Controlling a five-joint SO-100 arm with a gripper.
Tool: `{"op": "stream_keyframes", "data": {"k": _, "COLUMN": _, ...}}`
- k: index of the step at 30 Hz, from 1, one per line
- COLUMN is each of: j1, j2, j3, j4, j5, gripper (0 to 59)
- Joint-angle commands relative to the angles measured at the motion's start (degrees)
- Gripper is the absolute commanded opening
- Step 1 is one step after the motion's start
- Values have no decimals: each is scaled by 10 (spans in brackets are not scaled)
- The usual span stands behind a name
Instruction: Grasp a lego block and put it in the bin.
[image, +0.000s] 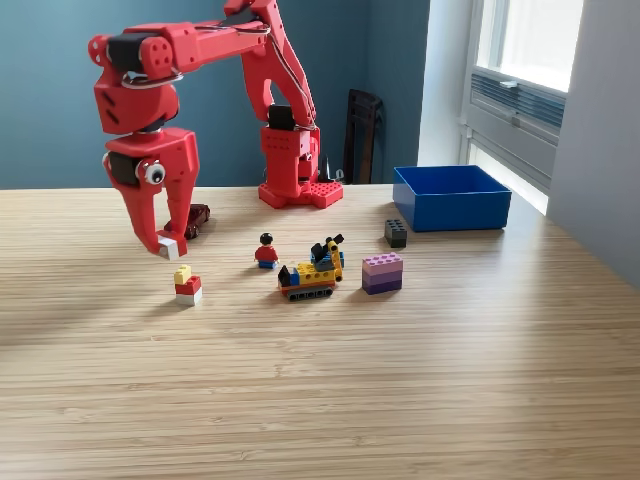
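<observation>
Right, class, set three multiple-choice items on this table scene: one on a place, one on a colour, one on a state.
1. Where is the bin?
A. exterior view's right
B. exterior view's left
C. under the arm

2. What colour is the arm?
A. green
B. red
C. white

3. What is inside the gripper?
A. the minifigure
B. the purple block
C. a small white piece

Key: 1 A, the blue box sits far right; 2 B, every link is red; 3 C, white shows at the fingertips, while the minifigure and purple block stand free.
</observation>
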Motion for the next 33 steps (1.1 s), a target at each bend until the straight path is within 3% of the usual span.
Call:
{"op": "stream_keyframes", "data": {"k": 1, "j1": -98, "j2": 168, "j3": 15, "j4": 25, "j5": -2, "gripper": 1}}
{"op": "stream_keyframes", "data": {"k": 8, "j1": -314, "j2": 279, "j3": 126, "j4": 44, "j5": 15, "gripper": 0}}
{"op": "stream_keyframes", "data": {"k": 14, "j1": -523, "j2": 336, "j3": 173, "j4": 64, "j5": 58, "gripper": 0}}
{"op": "stream_keyframes", "data": {"k": 21, "j1": -737, "j2": 338, "j3": 186, "j4": 78, "j5": 83, "gripper": 0}}
{"op": "stream_keyframes", "data": {"k": 33, "j1": -1003, "j2": 337, "j3": 224, "j4": 77, "j5": 27, "gripper": 0}}
